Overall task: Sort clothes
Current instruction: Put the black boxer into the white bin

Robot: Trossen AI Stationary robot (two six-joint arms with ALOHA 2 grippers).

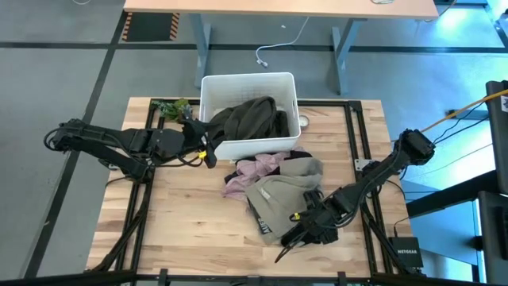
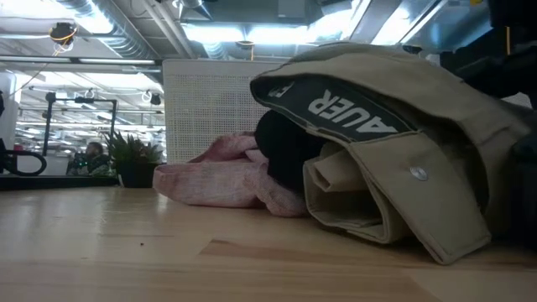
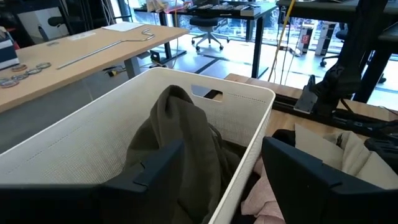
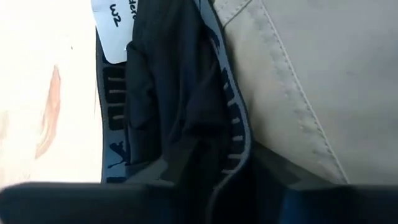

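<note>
Several clothes lie heaped on the wooden table in front of a white bin [image 1: 208, 95]. They are a beige-tan garment [image 1: 290, 187], a pale pink one [image 1: 254, 171] and a black one with a grey band [image 4: 168, 93] tucked under the beige one's near edge. A dark olive-grey garment [image 1: 250, 119] lies heaped inside the bin. My right gripper [image 1: 305, 230] points down onto the heap's near edge, closed on the black garment. My left gripper [image 3: 230, 180] hovers open at the bin's near-left corner and holds nothing. My right gripper comes from above, pointing down. Bunched black cloth by the grey band [image 4: 217, 162] fills the narrow gap between its two fingers. How many layers are in the gap, I cannot tell. The garment still lies on the table, partly under the beige one.
A small potted plant [image 1: 171, 107] stands at the table's far left, beside the bin. A small round object [image 1: 304, 121] lies at the bin's right. Bare wood stretches along the table's near left part [image 1: 182, 230]. Black rails run along the table's edges.
</note>
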